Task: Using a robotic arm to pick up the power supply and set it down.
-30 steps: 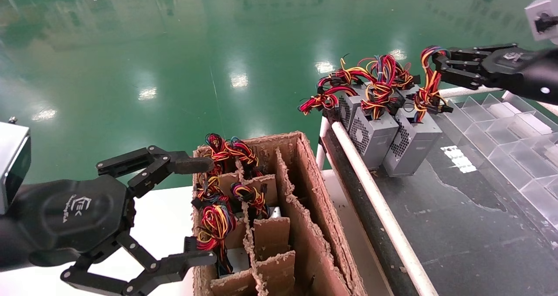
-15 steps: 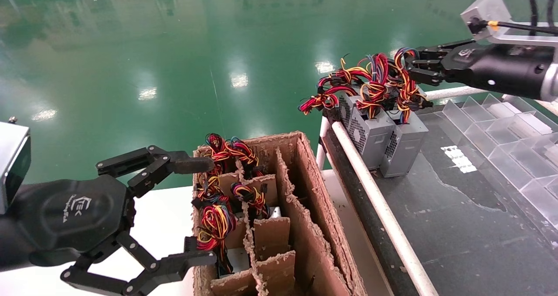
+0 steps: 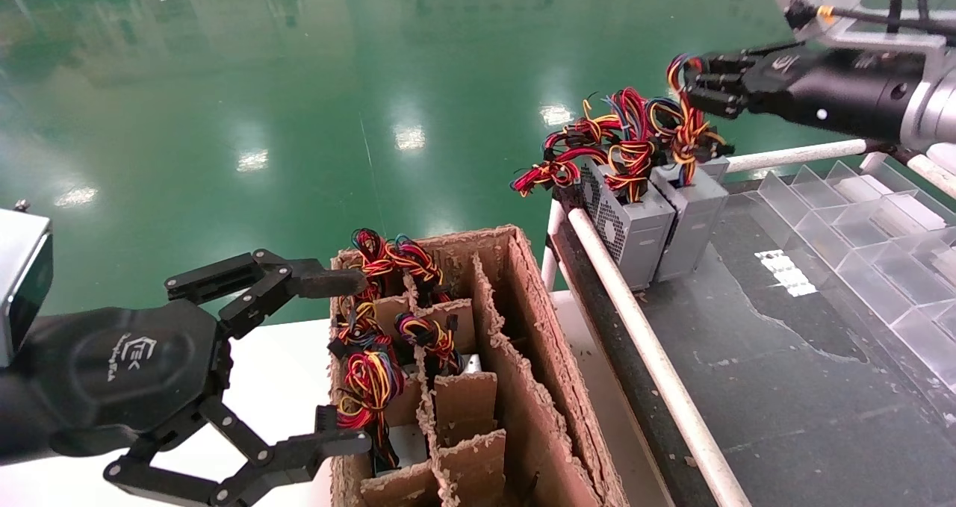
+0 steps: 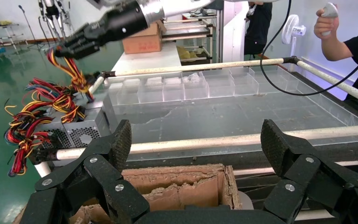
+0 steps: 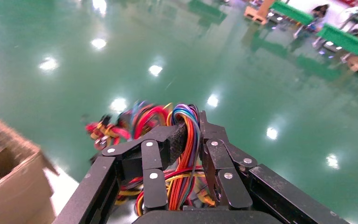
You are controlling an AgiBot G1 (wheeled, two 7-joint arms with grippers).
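Here the right gripper (image 3: 691, 85) is pinched on the wire bundle (image 3: 683, 130) of a power supply (image 3: 691, 216), its fingers (image 5: 172, 137) pressed together with the coloured strands caught between them, as the right wrist view shows plainly. The unit stands on the dark worktable (image 3: 784, 358) at its far left corner, just inside the white rail (image 3: 642, 343), pressed against a neighbouring supply (image 3: 631, 227). It looks tilted and set down rather than hanging, though its base is not clearly seen.

The step in hand, by my reading, is the setting down: the supply has its place beside the others and is held only by its wires. The next move calls for the fingers to part cleanly, without the loop snagging on a finger link, then a withdrawal up and away so the stiff wires do not tip the box against its neighbour.

The left gripper (image 3: 328, 361) hangs at the left side of the cardboard box (image 3: 538, 387), spread wide, holding nothing.

By count — on the table, two grey bodies are clear from the head view, and the wire bundles and a sliver of grey behind suggest a third, possibly more; I cannot be sure. In the divided carton five bundles show in the left-hand cells, so about five supplies remain there — their bodies are mostly hidden. One row of clear plastic bins (image 3: 874, 246) runs along the table's right side.
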